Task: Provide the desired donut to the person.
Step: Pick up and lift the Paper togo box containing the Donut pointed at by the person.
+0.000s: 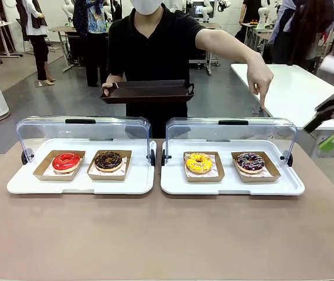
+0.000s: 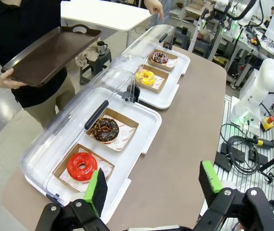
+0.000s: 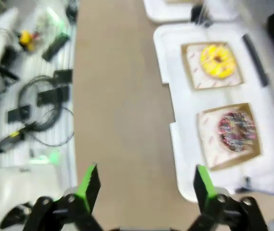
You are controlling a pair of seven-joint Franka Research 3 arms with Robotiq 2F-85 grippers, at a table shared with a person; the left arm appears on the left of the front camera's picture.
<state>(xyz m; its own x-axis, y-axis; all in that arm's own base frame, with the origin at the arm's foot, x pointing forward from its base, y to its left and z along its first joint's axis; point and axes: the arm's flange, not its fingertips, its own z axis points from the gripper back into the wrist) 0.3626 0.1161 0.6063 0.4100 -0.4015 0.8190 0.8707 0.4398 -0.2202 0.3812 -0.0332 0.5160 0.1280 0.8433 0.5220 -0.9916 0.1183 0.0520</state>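
The person [image 1: 155, 47] stands at the far side, holding a dark tray [image 1: 147, 92] in one hand. Their other hand [image 1: 262, 82] points a finger down, roughly over the sprinkled chocolate donut [image 1: 250, 162] at the far right. Beside it lies a yellow donut [image 1: 199, 163]; a red donut [image 1: 66, 162] and a chocolate donut [image 1: 108, 160] lie in the left case. My right gripper [image 1: 325, 132] hangs open off the table's right side, its view blurred above the sprinkled donut [image 3: 236, 130]. My left gripper [image 2: 153, 182] is open, held high and well away from the red donut [image 2: 81, 166].
Each pair of donuts sits in cardboard trays on a white display tray [image 1: 85, 181] with its clear lid [image 1: 82, 126] raised at the back. A white table [image 1: 296, 88] stands behind on the right. Cables and gear [image 2: 245, 149] lie beside the table.
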